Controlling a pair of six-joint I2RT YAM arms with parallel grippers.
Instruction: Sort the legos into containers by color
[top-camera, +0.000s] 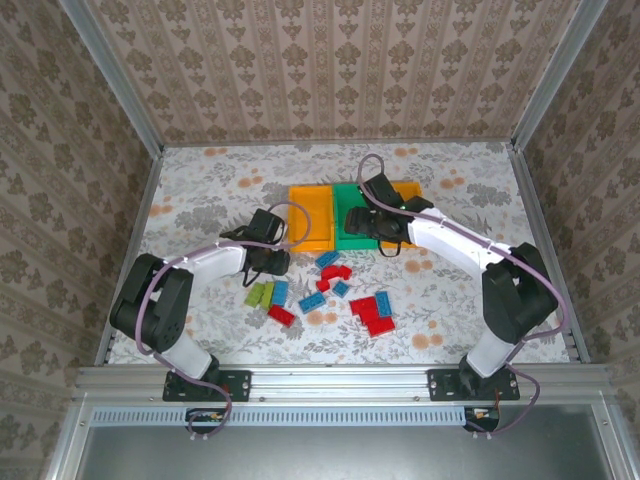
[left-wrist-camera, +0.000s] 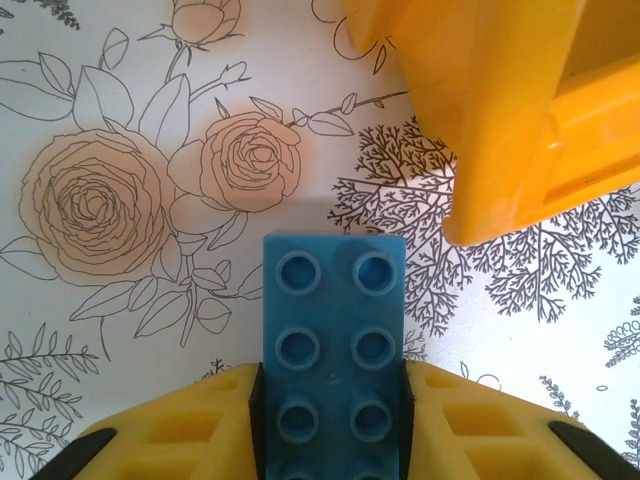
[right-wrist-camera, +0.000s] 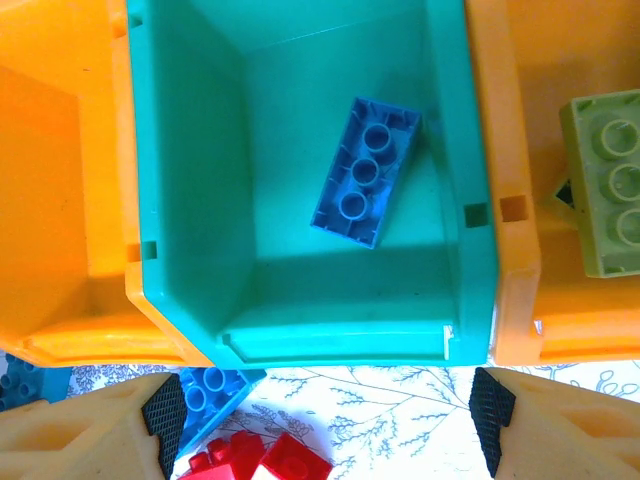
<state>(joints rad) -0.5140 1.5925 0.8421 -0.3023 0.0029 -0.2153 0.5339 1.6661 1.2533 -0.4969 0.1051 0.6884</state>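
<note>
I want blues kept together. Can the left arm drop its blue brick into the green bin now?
Probably not yet: the right gripper hangs open over the green bin. The left gripper, shut on the blue brick, sits beside the left orange bin.

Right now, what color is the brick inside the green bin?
Blue. The lego brick shows best in the right wrist view.

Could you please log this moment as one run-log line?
left gripper: shut on held blue brick | right gripper: open at green bin | inside it: loose blue brick
</note>
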